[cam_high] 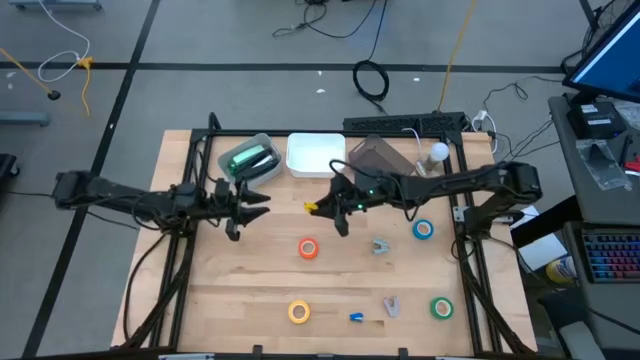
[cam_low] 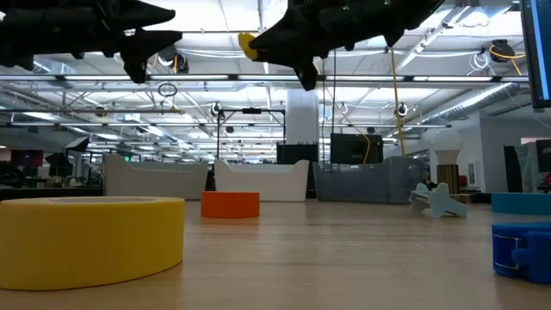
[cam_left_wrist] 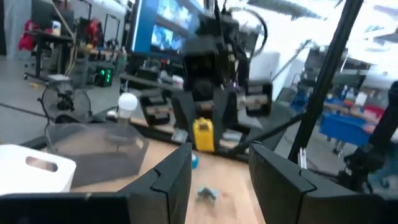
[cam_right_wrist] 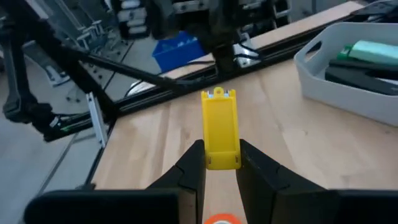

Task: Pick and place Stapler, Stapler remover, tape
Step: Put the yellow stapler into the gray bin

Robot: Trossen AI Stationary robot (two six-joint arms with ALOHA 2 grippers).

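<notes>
The right claw (cam_high: 322, 207) pinches a small yellow stapler (cam_right_wrist: 220, 127) between its fingers, holding it in the air above the bench (cam_high: 250, 280), just below the white bin (cam_high: 315, 153); the grey bin (cam_high: 262, 172) beside that one holds a green stapler (cam_high: 250, 158). The left claw (cam_high: 258, 200) hangs spread and empty near the grey bin, facing the right one. On the bench lie the orange tape (cam_high: 308, 248), blue tape (cam_high: 423, 230), yellow tape (cam_high: 299, 312) and green tape (cam_high: 441, 308), well apart
</notes>
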